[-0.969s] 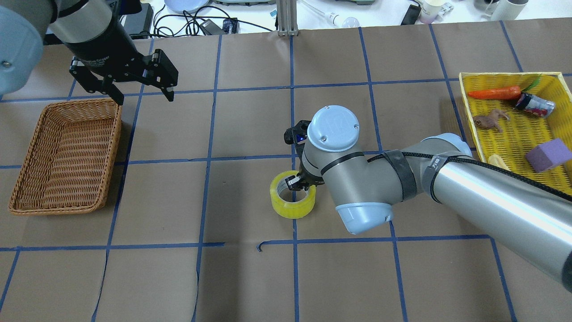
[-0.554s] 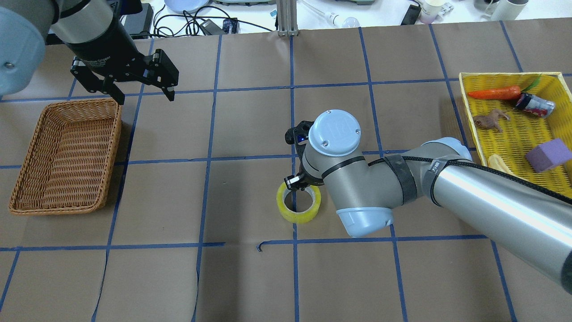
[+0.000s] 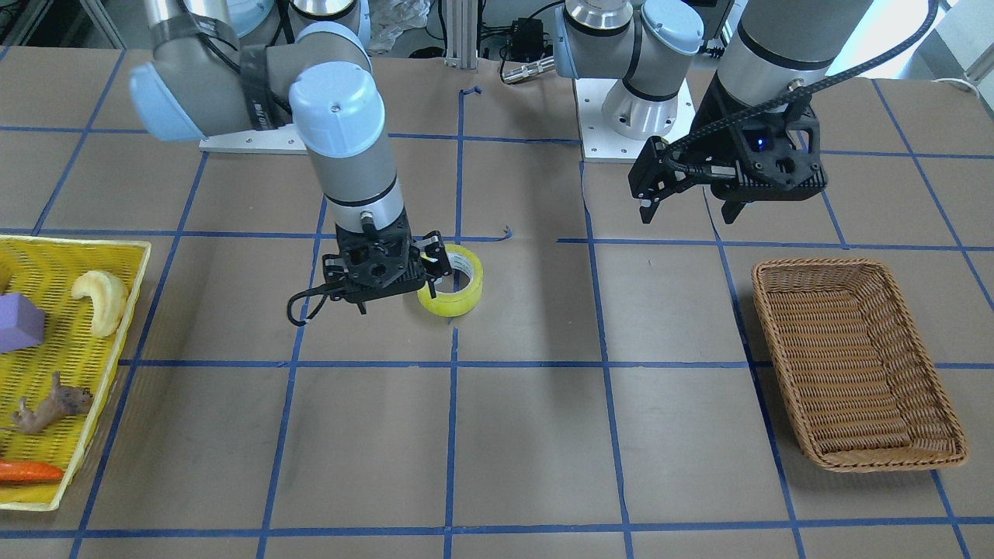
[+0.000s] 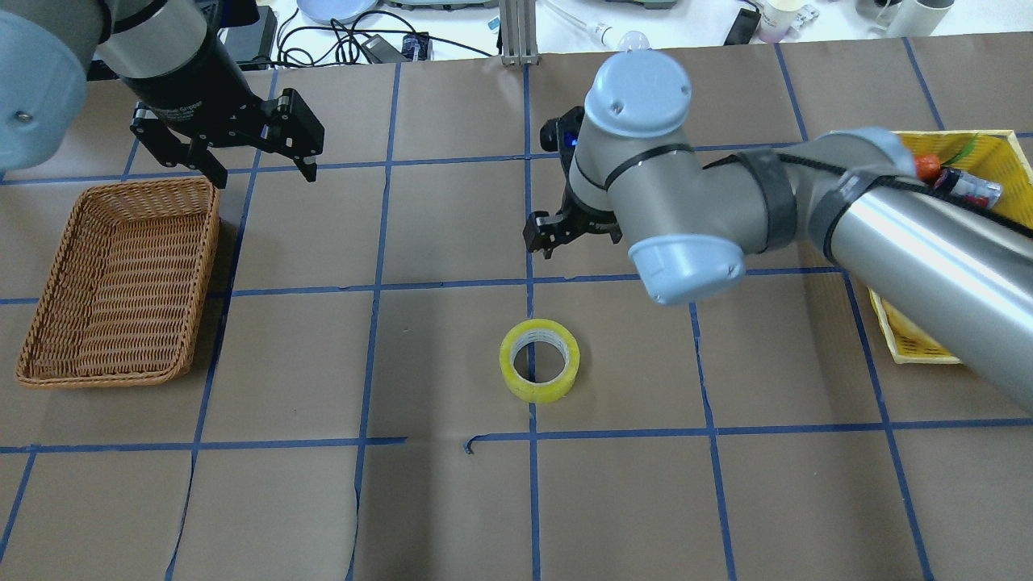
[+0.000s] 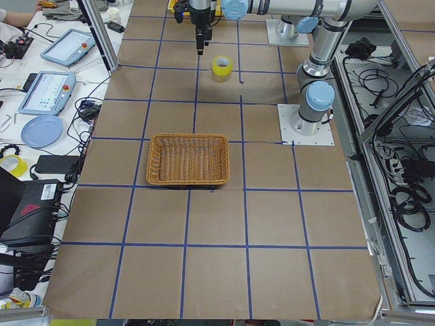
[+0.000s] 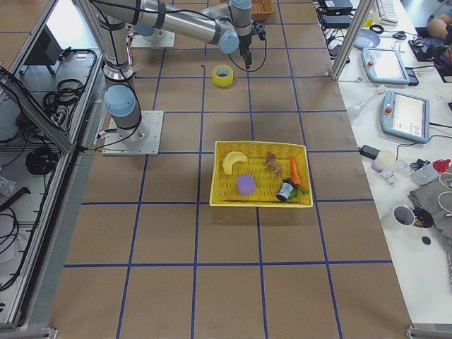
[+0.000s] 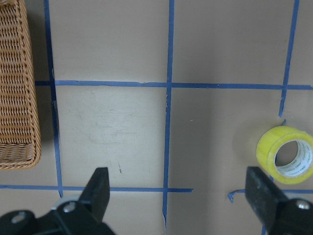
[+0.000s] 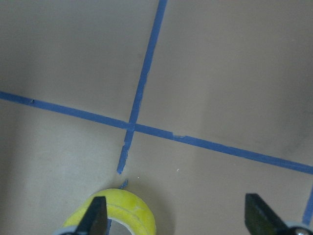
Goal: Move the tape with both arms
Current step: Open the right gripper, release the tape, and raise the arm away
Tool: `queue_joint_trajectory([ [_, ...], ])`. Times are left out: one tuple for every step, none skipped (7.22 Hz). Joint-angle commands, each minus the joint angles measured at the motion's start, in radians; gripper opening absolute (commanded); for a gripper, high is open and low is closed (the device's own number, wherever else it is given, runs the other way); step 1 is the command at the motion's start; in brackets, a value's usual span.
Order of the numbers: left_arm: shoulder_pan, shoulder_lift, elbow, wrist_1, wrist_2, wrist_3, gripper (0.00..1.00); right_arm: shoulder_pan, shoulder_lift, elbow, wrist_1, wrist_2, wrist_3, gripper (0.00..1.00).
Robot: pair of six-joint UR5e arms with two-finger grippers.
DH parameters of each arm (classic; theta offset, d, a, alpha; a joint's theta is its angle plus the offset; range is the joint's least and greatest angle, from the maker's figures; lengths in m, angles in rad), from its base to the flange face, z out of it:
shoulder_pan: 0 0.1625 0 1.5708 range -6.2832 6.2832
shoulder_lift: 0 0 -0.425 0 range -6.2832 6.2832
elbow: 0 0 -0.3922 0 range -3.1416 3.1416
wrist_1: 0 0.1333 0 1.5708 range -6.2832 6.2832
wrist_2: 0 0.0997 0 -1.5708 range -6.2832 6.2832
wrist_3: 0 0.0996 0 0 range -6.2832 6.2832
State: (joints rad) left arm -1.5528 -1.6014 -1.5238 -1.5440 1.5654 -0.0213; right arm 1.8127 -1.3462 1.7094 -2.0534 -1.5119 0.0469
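I see the tape point(image 4: 539, 361) lying flat astride a blue grid line point(image 4: 533, 484) near the middle of the table point(image 4: 436, 524), well apart from the wicker basket point(image 4: 47, 274) on the robot's left and the yellow tray point(image 4: 912, 349) at its right edge. My right gripper point(image 8: 177, 218) hangs raised just beyond the tape, jaws spread wide and empty. My left gripper point(image 4: 262, 173), equally wide and empty, hovers beside the basket's rim on the tape's side.

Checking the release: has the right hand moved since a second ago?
Yes. The right hand has drawn back from the tape, crossing the blue grid line toward the table's far side.
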Motion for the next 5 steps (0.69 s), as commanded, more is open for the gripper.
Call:
queue_joint_trajectory([
  [-0.001, -0.009, 0.002, 0.031, -0.001, -0.008, 1.0, -0.103, -0.004, -0.338, 0.444, -0.001, -0.001, 1.0],
  [-0.001, -0.011, 0.002, 0.033, -0.001, -0.008, 1.0, -0.13, -0.016, -0.384, 0.5, -0.026, 0.001, 1.0],
  [-0.004, -0.011, 0.001, 0.032, -0.001, -0.011, 1.0, -0.157, -0.071, -0.383, 0.51, -0.066, -0.01, 1.0],
  [-0.006, -0.015, 0.01, 0.033, -0.002, -0.011, 1.0, -0.159, -0.109, -0.384, 0.484, -0.062, -0.016, 1.0],
  [-0.012, -0.017, 0.002, 0.033, -0.002, -0.012, 1.0, -0.153, -0.114, -0.378, 0.43, -0.057, -0.012, 1.0],
])
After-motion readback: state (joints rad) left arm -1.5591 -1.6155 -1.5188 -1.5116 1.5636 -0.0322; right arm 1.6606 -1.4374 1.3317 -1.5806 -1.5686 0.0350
